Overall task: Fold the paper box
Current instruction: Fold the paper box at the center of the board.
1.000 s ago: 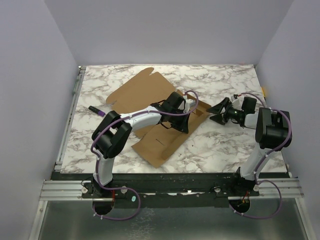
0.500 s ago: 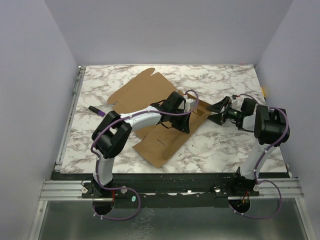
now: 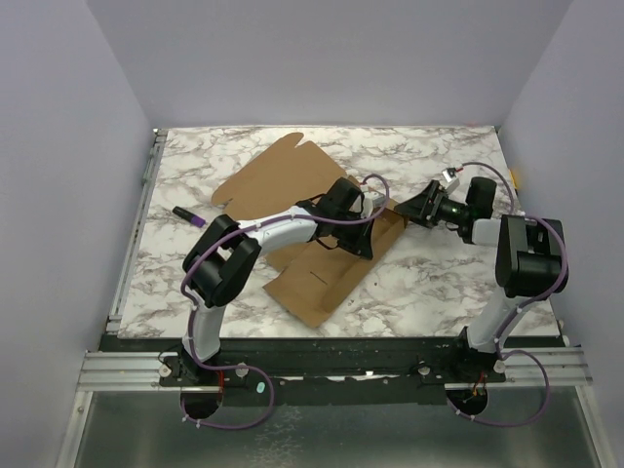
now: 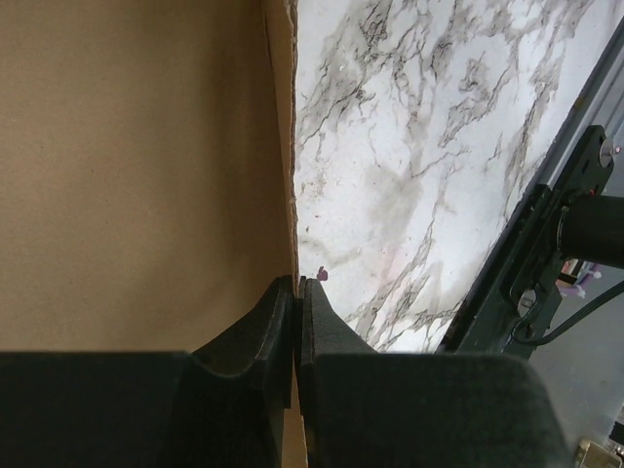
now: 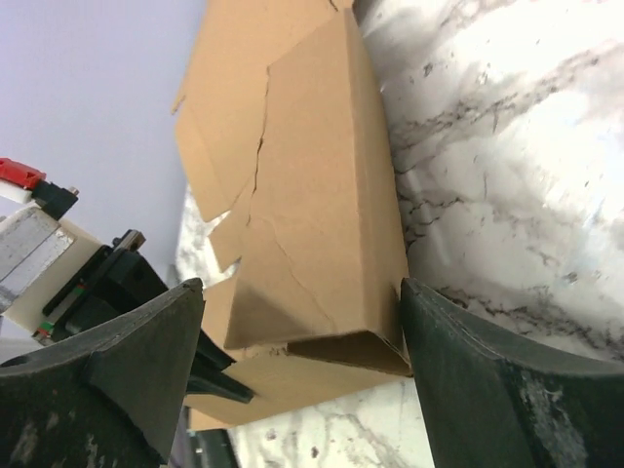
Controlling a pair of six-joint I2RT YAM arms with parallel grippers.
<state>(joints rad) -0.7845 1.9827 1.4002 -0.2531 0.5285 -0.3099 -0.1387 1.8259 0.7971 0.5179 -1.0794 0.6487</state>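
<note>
Pinching paper box (image 4: 146,175), left jaws

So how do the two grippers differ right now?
The left gripper is shut, pinching an edge of the paper box; the right gripper is open, straddling a folded wall. The left gripper reaches across the box, while the right gripper points in from its right end. Both have black fingers.

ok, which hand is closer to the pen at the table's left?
Left. The left hand pinches the cardboard box mid-table, right of the pen; the right hand is open at the box's right end, further away.
</note>
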